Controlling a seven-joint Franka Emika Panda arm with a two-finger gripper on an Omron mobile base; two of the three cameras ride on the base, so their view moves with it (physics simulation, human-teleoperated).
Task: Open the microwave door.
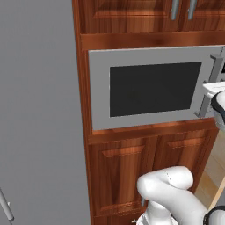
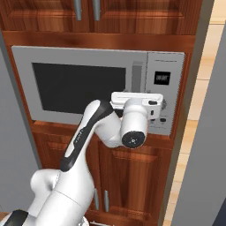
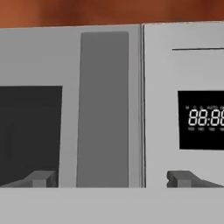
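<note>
The microwave door (image 1: 149,88) is a light-grey panel with a black window, and it sits flush and closed in the wooden cabinet front. Its vertical grey bar handle (image 3: 104,109) runs down the door's right edge, also seen as the handle (image 2: 138,73) above my hand. My gripper (image 3: 111,179) is open and faces the handle head-on, one fingertip (image 3: 41,178) left of the bar and the other over the control panel side. My gripper (image 1: 210,89) reaches the handle at about mid-height. Whether the fingers touch the bar, I cannot tell.
The grey control panel (image 2: 165,95) with its lit display (image 3: 203,118) sits right of the door. Reddish-brown cabinet doors (image 1: 132,173) are below, and more above (image 2: 88,11). A tall grey panel (image 1: 39,110) stands to the left, another grey surface (image 2: 207,145) to the right.
</note>
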